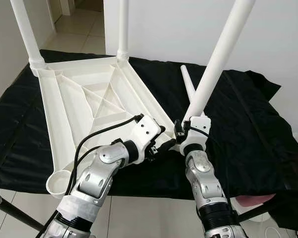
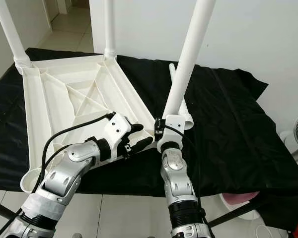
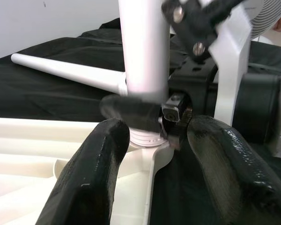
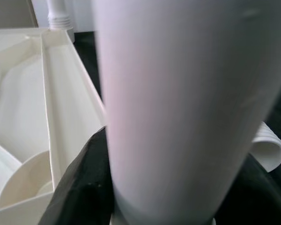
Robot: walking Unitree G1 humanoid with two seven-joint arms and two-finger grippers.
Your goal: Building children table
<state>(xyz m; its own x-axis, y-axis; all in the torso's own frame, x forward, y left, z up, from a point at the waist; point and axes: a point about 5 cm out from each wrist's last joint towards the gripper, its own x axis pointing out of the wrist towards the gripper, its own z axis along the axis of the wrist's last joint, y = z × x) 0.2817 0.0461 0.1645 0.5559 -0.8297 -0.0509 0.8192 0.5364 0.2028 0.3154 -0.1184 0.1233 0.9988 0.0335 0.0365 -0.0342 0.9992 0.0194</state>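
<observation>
Right gripper (image 2: 161, 130) clamped on white leg (image 2: 188, 59), left gripper (image 2: 141, 135) apart beside tabletop (image 2: 54, 94) corner (spare leg (image 3: 65, 72) behind).

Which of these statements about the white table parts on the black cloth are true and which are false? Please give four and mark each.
1. The tabletop lies upside down on the black cloth. True.
2. Two far corners already carry upright legs. True.
3. The right gripper is empty. False: it holds a leaning leg at the near right corner.
4. The near left socket already has a leg. False: it is an empty ring.
5. A loose leg lies on the cloth. True.
</observation>
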